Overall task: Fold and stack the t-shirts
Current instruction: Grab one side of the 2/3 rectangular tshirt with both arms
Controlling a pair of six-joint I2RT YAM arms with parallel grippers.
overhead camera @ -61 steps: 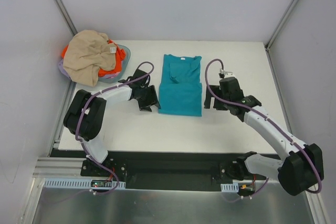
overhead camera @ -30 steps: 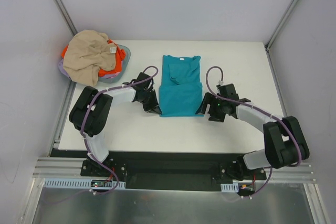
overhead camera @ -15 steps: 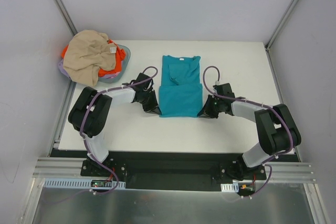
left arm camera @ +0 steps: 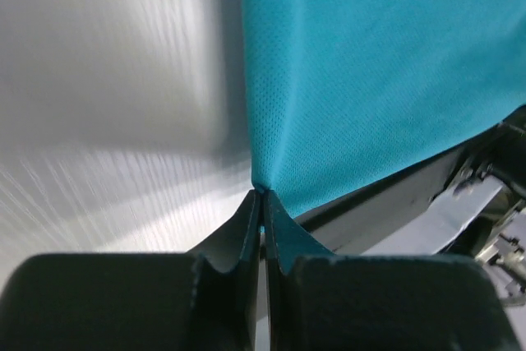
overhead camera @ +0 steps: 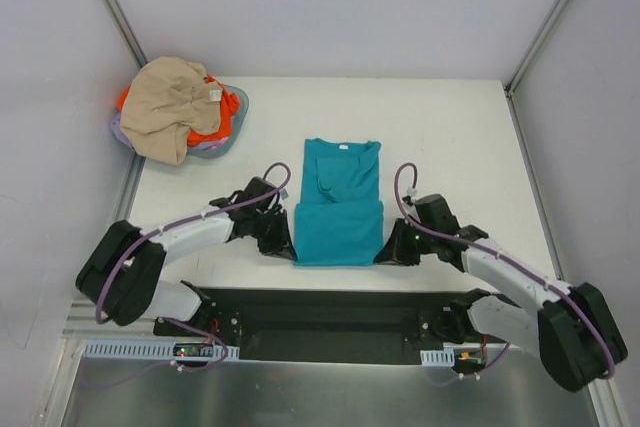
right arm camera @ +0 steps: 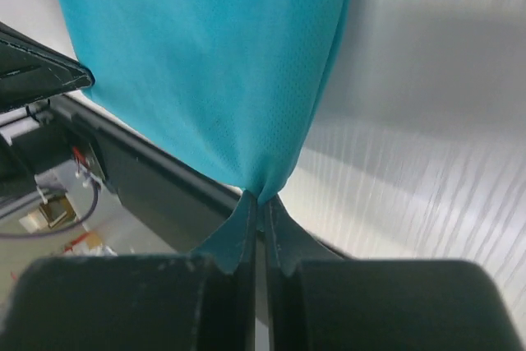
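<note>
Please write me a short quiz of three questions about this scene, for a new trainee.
1. True or false: the left gripper and the right gripper are both shut on the teal t-shirt.
2. Which t-shirt lies on top of the pile in the basket? A) orange B) beige C) teal
3. Fill in: each gripper pinches a near ______ of the teal t-shirt.
Key: 1 true; 2 B, the beige t-shirt; 3 corner.
</note>
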